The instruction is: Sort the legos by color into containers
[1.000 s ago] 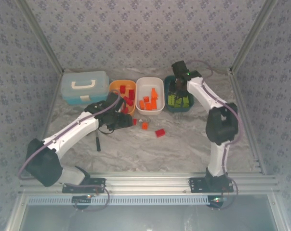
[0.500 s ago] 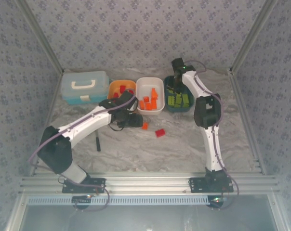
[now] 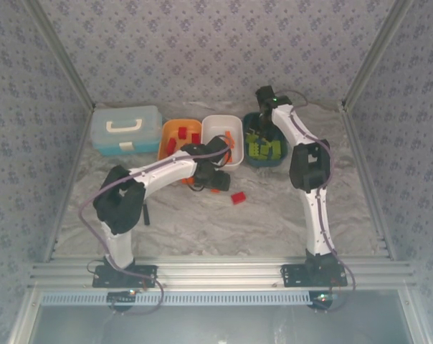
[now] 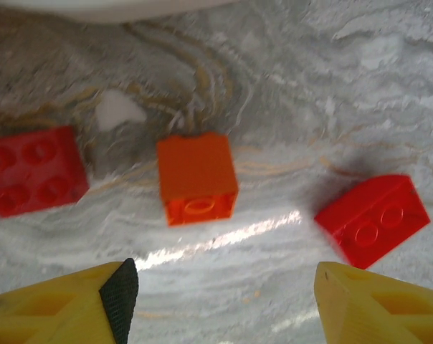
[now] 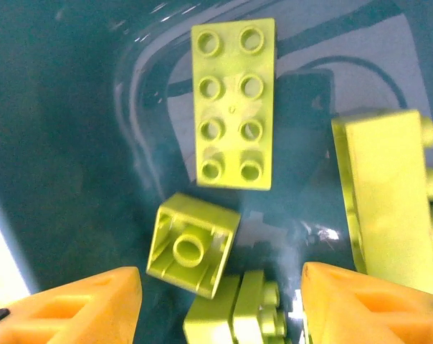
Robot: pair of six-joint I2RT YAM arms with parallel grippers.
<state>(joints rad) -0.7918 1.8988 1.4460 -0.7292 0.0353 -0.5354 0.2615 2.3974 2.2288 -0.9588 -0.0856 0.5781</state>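
Glossy marbled table (image 3: 202, 222); along the back, 3 rounded plastic trays: orange tray (image 3: 165, 140), white tray (image 3: 216, 125), teal tray (image 3: 248, 154). Left end effector (image 4: 220, 287) open, empty, nearest to boxy orange brick (image 4: 196, 177) lying just ahead beside white tray, between 2 red bricks (image 4: 34, 168). Right end effector (image 5: 220, 297) open, empty, over studded lime bricks (image 5: 233, 104) in teal tray.

Looking down into a dark teal tray (image 5: 51, 143) holding lime green legos (image 5: 246, 314). Eight-stud plate (image 5: 233, 104) lying flat, studs up; just below, small brick (image 5: 191, 244) tipped underside up; at right, bigger brick (image 5: 388, 208) on its side. Yellow-orange jaws spread wide at the bottom corners.
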